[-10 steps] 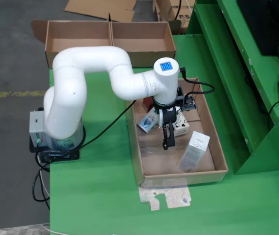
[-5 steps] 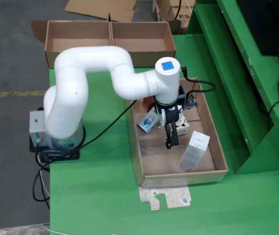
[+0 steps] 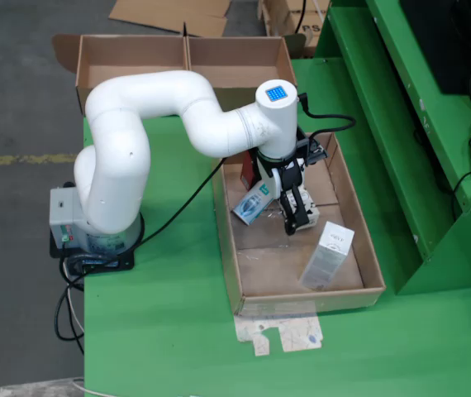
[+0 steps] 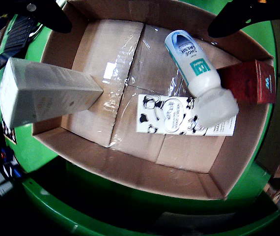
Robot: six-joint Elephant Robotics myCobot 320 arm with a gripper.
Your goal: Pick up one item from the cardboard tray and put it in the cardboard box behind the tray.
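Observation:
The long cardboard tray (image 3: 361, 248) holds a white-and-teal bottle (image 3: 251, 203), a flat white carton with black figures (image 3: 308, 218), a tall pale carton (image 3: 327, 254) and a dark red box (image 3: 249, 173). My gripper (image 3: 294, 218) hangs over the tray's middle, above the flat carton. In the wrist view the two black fingertips (image 4: 51, 15) stand far apart at the top corners, so the gripper (image 4: 140, 22) is open and holds nothing. That view shows the bottle (image 4: 193, 66) lying partly on the flat carton (image 4: 172, 115), the tall carton (image 4: 46, 91) at left, and the red box (image 4: 248, 81) at right.
A two-compartment cardboard box (image 3: 184, 56) stands behind the tray at the green table's far edge, with nothing seen inside. The arm's base (image 3: 95, 236) sits at the left. A raised green frame (image 3: 401, 124) runs along the right. A cable (image 3: 178, 217) trails across the table.
The gripper has shifted toward the far end of the tray and turned a little. The items in the tray lie where they were.

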